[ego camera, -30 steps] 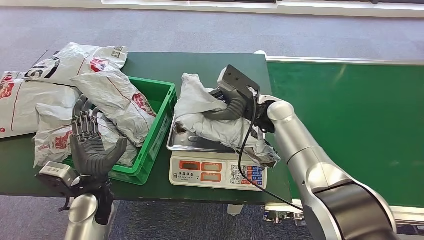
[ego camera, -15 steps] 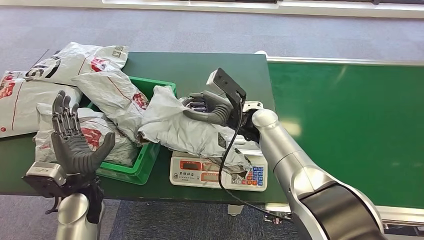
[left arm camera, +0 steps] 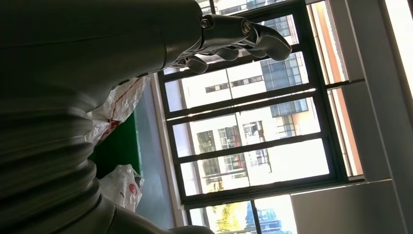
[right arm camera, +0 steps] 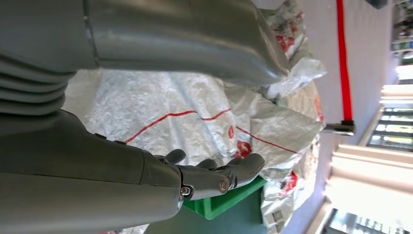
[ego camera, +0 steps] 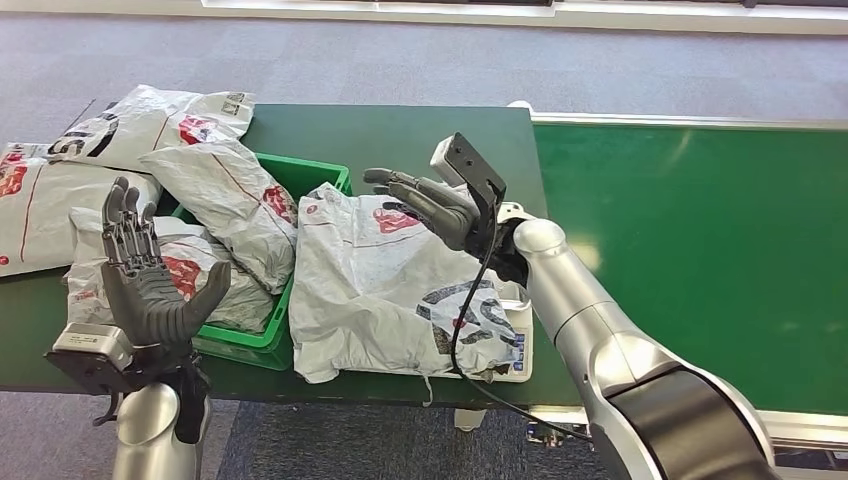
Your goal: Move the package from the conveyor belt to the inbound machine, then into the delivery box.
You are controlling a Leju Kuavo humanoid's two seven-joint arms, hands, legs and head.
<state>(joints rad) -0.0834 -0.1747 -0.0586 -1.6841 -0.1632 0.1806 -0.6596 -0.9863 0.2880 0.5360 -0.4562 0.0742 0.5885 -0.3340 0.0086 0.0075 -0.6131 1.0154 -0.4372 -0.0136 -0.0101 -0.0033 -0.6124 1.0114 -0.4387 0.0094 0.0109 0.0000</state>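
Grey package (ego camera: 385, 290), held by right hand (ego camera: 430, 205) earlier, now lies released at frame centre, draped over scale (ego camera: 519, 345) and green box (ego camera: 278, 330) edge; both hands' fingers spread wide, left hand (ego camera: 150, 290) empty.

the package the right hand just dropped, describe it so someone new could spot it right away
Find the green crate on the dark green table. The package lies spread flat just right of it, draped over the scale under the open right hand. Unlike the crumpled bags in the crate, it is unfolded.
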